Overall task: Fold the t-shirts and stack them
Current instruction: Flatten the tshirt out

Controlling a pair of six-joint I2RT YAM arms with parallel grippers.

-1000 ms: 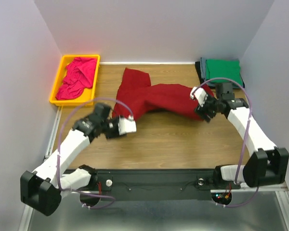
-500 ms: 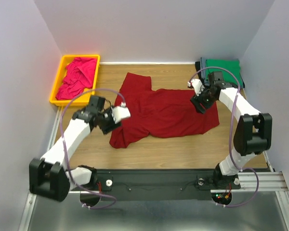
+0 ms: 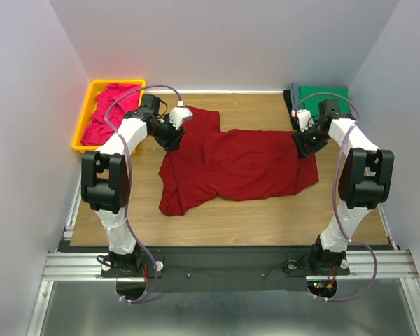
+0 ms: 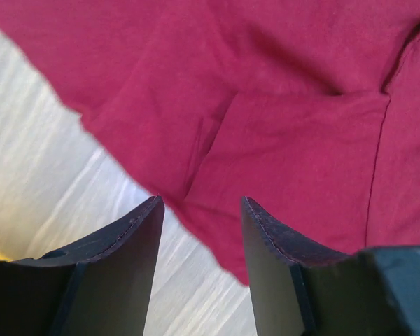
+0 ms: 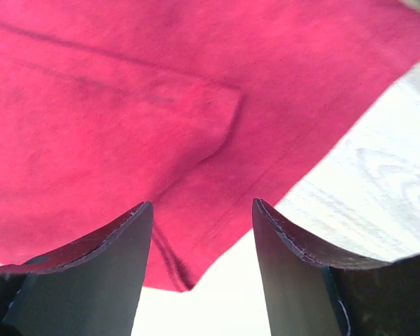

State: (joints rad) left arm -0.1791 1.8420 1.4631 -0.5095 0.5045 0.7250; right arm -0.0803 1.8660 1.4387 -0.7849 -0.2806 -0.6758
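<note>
Over the red t-shirt (image 3: 238, 164), both end effectors (image 4: 201, 208) (image 5: 201, 208) gape.

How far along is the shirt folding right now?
Done: a folded green shirt sits at the far right. In hand: the dark red shirt lies spread, unfolded; the left gripper and right gripper hover open over its edges. Left: the pink shirt, crumpled in the yellow bin.

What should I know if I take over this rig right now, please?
Left gripper: open, over the far-left edge of the large dark red cloth t-shirt.
Right gripper: open, over its right edge.
The shirt lies spread, unfolded, on the wooden table.
Done: folded green t-shirt stacked far right on darker ones.
Remaining: fold and stack the red shirt, then the crumpled magenta-pink t-shirt in the yellow plastic bin.
</note>
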